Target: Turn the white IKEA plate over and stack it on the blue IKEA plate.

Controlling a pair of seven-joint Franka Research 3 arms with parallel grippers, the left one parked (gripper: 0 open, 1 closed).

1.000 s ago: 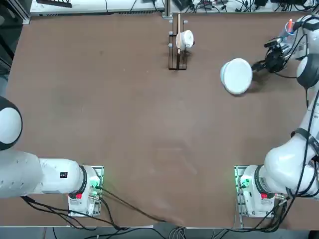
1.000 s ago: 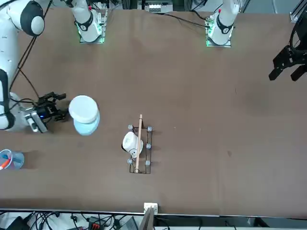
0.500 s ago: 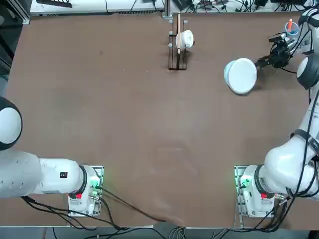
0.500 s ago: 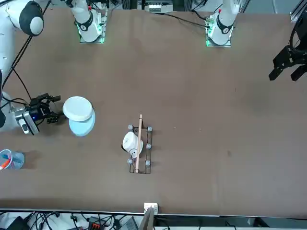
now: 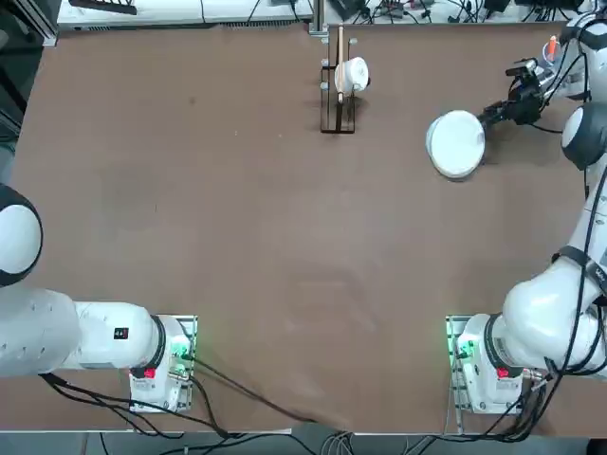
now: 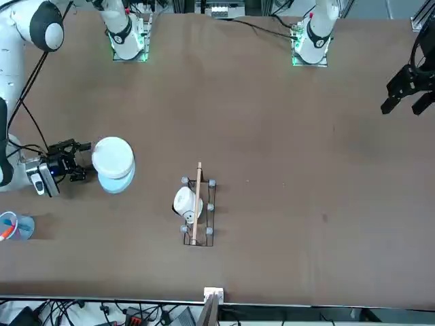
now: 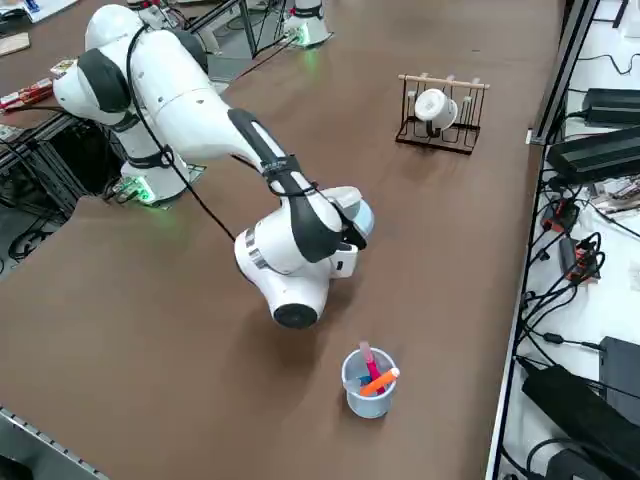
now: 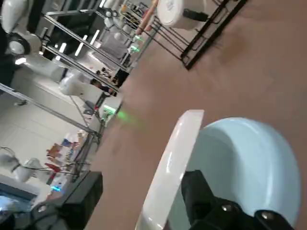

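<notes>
In the top view the white IKEA plate (image 5: 456,142) lies in the upper right of the frame on the brown desk (image 5: 237,237), covering most of the blue IKEA plate (image 5: 454,171), of which only a thin pale rim peeks out at the lower edge. The right gripper (image 5: 491,114) sits just to the right of the stack, low over the desk, its jaws spread open and holding nothing. In the front view the same stack is at the left of the frame: the white IKEA plate (image 6: 113,155) rests on top, the blue IKEA plate (image 6: 115,182) shows as a crescent below it, and the right gripper (image 6: 83,161) is just beside them on the left. The right wrist view shows the white IKEA plate (image 8: 172,158) seen edge-on and tilted against the blue IKEA plate (image 8: 244,158), with one dark finger (image 8: 196,191) close by the rim. A black wire rack (image 5: 338,95) with a small white cup (image 5: 355,74) stands at the upper middle of the top view, well apart from the plates. In the right side view a clear blue tumbler (image 7: 368,382) holding an orange stick stands at lower centre.
</notes>
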